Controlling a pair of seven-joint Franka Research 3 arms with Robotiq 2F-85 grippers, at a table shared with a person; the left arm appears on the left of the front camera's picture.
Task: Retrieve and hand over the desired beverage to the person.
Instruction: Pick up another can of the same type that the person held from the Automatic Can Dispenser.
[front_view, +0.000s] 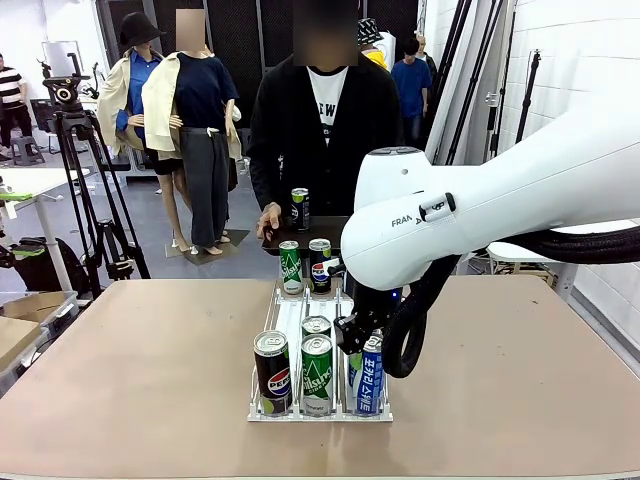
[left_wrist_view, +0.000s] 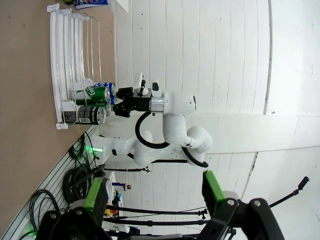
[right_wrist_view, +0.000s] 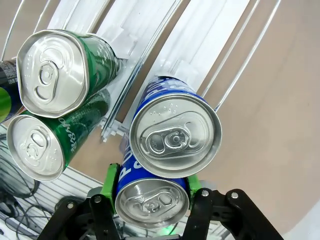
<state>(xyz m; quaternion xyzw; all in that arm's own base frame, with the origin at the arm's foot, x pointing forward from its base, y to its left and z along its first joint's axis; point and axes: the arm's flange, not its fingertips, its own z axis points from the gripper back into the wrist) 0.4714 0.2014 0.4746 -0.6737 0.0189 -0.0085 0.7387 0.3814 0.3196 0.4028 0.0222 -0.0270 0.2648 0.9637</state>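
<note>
A white wire rack (front_view: 285, 318) on the table holds several cans in lanes. My right gripper (front_view: 352, 335) comes down into the rack's right lane. It is shut on a blue can (right_wrist_view: 152, 200), which sits between the green pads (right_wrist_view: 111, 181). A second blue can (right_wrist_view: 175, 135) stands against the held one. The person (front_view: 325, 110) stands at the far side with one hand (front_view: 268, 217) on a dark tray (front_view: 285, 243). My left gripper (left_wrist_view: 155, 200) is open with nothing between its fingers and looks from far off at the rack (left_wrist_view: 65, 65).
Two green cans (front_view: 317, 375) (front_view: 316, 328) fill the middle lane and a black cola can (front_view: 272, 372) stands front left. A green can (front_view: 290, 267) and a cola can (front_view: 320, 265) stand at the rack's far end. One more can (front_view: 300, 208) stands on the tray.
</note>
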